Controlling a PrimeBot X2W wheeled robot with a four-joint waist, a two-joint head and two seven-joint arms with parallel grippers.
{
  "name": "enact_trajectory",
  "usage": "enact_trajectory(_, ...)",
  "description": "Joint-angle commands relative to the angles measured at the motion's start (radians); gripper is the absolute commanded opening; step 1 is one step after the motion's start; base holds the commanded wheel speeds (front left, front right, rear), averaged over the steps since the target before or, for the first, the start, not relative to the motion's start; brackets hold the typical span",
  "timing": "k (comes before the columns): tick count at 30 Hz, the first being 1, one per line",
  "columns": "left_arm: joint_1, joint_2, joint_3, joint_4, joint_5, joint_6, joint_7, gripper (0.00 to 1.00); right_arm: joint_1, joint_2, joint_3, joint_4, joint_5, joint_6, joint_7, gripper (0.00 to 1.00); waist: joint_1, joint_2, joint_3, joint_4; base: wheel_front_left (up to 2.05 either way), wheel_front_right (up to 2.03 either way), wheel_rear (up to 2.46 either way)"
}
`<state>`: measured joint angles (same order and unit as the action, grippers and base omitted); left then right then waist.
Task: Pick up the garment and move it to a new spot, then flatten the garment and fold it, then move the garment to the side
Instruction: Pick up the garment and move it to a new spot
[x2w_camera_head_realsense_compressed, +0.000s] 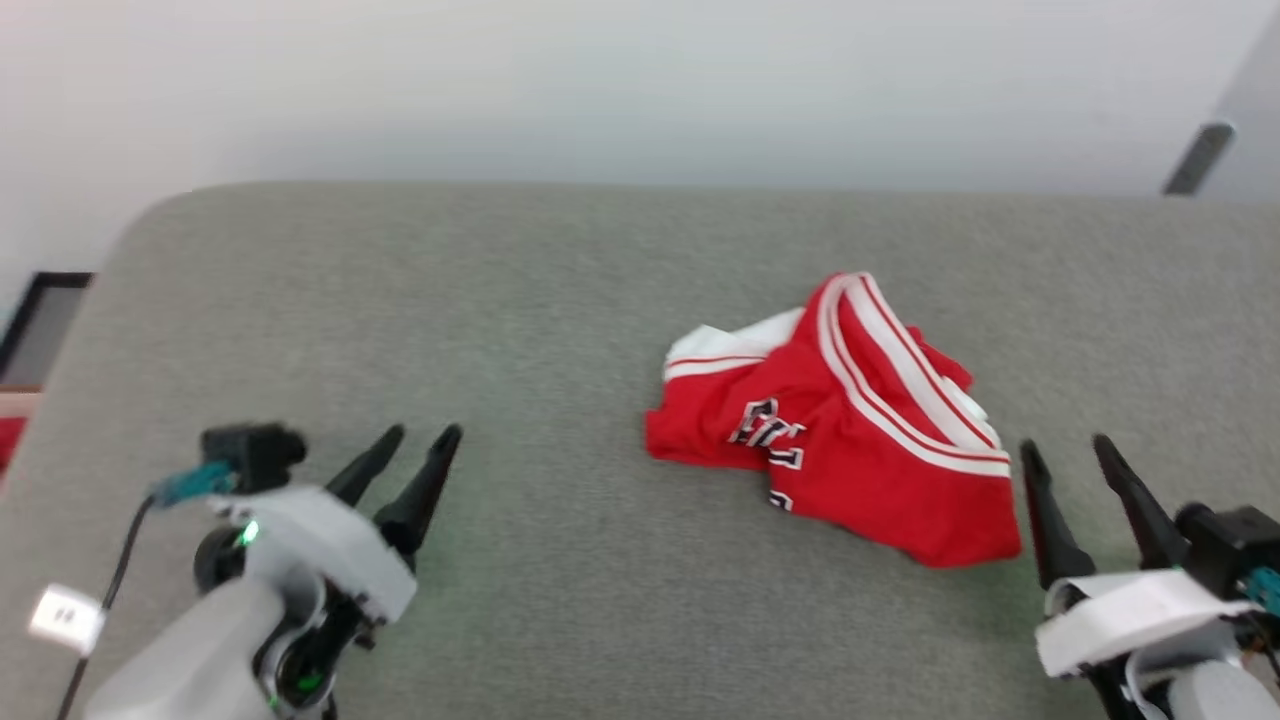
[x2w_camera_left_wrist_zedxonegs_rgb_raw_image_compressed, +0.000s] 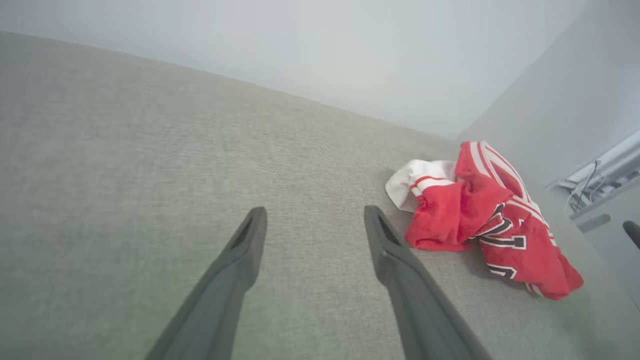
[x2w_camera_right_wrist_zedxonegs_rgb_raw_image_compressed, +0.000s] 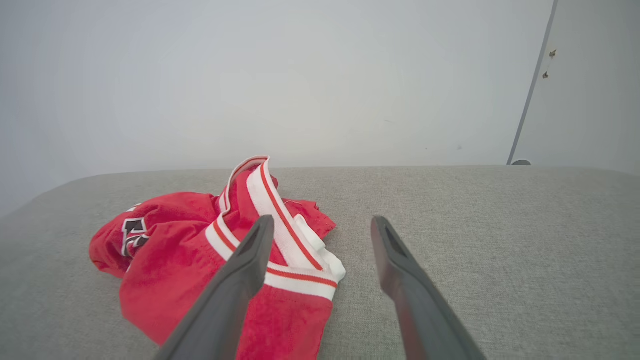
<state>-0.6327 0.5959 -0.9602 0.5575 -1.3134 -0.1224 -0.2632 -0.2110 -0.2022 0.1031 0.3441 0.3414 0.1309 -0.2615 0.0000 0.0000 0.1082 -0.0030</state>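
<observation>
My left end effector (x2w_camera_head_realsense_compressed: 424, 432) and right end effector (x2w_camera_head_realsense_compressed: 1063, 443) stand wide and empty, and the red jersey shirt with white trim (x2w_camera_head_realsense_compressed: 850, 430) lies crumpled on the grey fabric tabletop (x2w_camera_head_realsense_compressed: 500, 300) just beside the right one, so I judge the flattening and folding are not yet done.

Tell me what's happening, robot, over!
Left gripper open, empty. Right gripper open, empty. Garment crumpled on grey fabric surface, nearer right gripper. No obstacle seen.

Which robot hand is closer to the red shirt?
Right. The right hand is open, close beside the right edge of the red shirt. The left hand is open too, far off to the shirt's left across the grey surface.
</observation>
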Motion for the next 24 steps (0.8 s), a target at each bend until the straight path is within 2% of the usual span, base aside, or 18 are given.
enact_trajectory(1,0.086,-0.013,0.082,-0.016,0.051,0.011,0.0,1.0,0.031,-0.009,-0.02,-0.003,-0.006,0.0,-0.004,1.0,0.0,0.0,-0.076,0.081,0.0,0.0,0.0)
enact_trajectory(4,0.213,-0.025,0.254,-0.065,0.117,0.016,-0.001,1.0,0.057,-0.015,-0.035,-0.011,-0.01,0.0,0.004,1.0,0.0,0.0,-0.093,0.088,0.0,0.0,0.0)
enact_trajectory(5,0.213,-0.025,0.254,-0.065,0.117,0.016,-0.001,1.0,0.057,-0.015,-0.035,-0.011,-0.01,0.0,0.004,1.0,0.0,0.0,-0.093,0.088,0.0,0.0,0.0)
enact_trajectory(10,0.425,-0.042,0.45,-0.171,0.265,0.04,-0.001,1.0,0.086,-0.016,-0.057,-0.027,-0.013,0.0,0.012,1.0,0.0,0.0,-0.121,0.083,0.0,0.0,0.0)
enact_trajectory(13,0.523,-0.048,0.535,-0.254,0.395,0.075,-0.001,1.0,0.105,-0.017,-0.077,-0.039,-0.016,0.0,0.013,1.0,0.0,0.0,-0.14,0.078,0.0,0.0,0.0)
enact_trajectory(15,0.539,-0.048,0.552,-0.274,0.428,0.085,-0.001,1.0,0.109,-0.016,-0.081,-0.041,-0.016,0.0,0.013,1.0,0.0,0.0,-0.144,0.077,0.0,0.0,0.0)
enact_trajectory(16,0.563,-0.054,0.589,-0.313,0.492,0.108,-0.001,1.0,0.116,-0.013,-0.088,-0.047,-0.015,0.0,0.013,1.0,0.0,0.0,-0.151,0.075,0.0,0.0,0.0)
enact_trajectory(17,0.563,-0.054,0.589,-0.313,0.492,0.108,-0.001,1.0,0.116,-0.013,-0.088,-0.047,-0.015,0.0,0.013,1.0,0.0,0.0,-0.151,0.075,0.0,0.0,0.0)
enact_trajectory(18,0.583,-0.063,0.614,-0.348,0.557,0.123,-0.001,1.0,0.119,-0.011,-0.094,-0.052,-0.014,0.0,0.014,1.0,0.0,0.0,-0.157,0.073,0.0,0.0,0.0)
enact_trajectory(24,0.623,-0.101,0.688,-0.415,0.68,0.149,-0.001,1.0,0.103,-0.002,-0.102,-0.072,-0.012,0.0,0.019,1.0,0.0,0.0,-0.162,0.066,0.0,0.0,0.0)
